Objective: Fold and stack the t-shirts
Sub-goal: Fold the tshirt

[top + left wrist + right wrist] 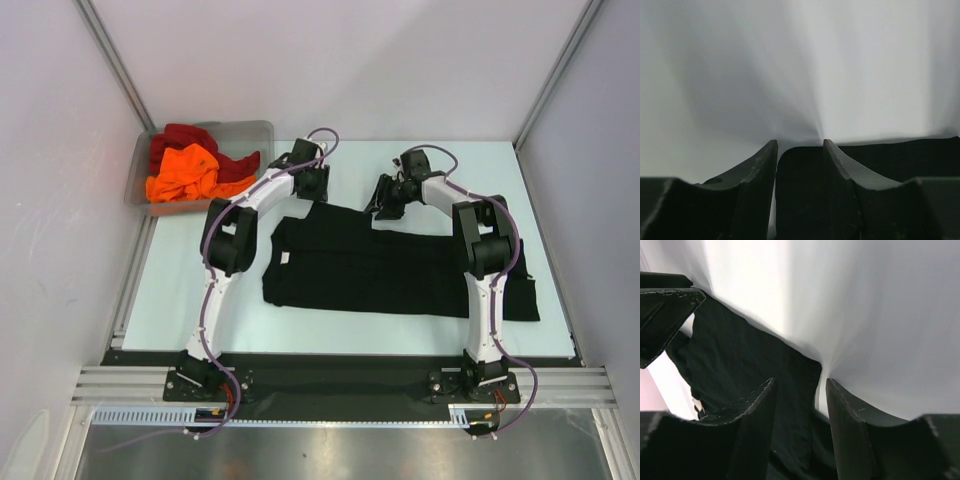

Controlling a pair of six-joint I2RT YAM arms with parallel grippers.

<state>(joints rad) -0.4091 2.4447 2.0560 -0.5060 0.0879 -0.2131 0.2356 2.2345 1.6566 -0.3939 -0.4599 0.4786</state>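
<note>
From the near edge of the tabletop (190, 300), two arms reach over one black t-shirt (380, 270), which lies spread flat across the middle. At its far edge the left fingers (760, 170) stand partly spread with a corner of the black cloth in the gap. The right fingers (757, 410) likewise stand apart astride the cloth's edge. Farthest off, in the far left corner, one clear bin (252, 128) holds two crumpled t-shirts, one orange t-shirt (185, 172) and one dark red t-shirt (180, 138).

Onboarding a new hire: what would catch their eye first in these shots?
A black t-shirt laid out mid-table, with the left tool and right tool both at its far edge, jaws apart astride the cloth. In the far-left corner, a clear bin holds a crumpled orange shirt and a dark red shirt.
</note>
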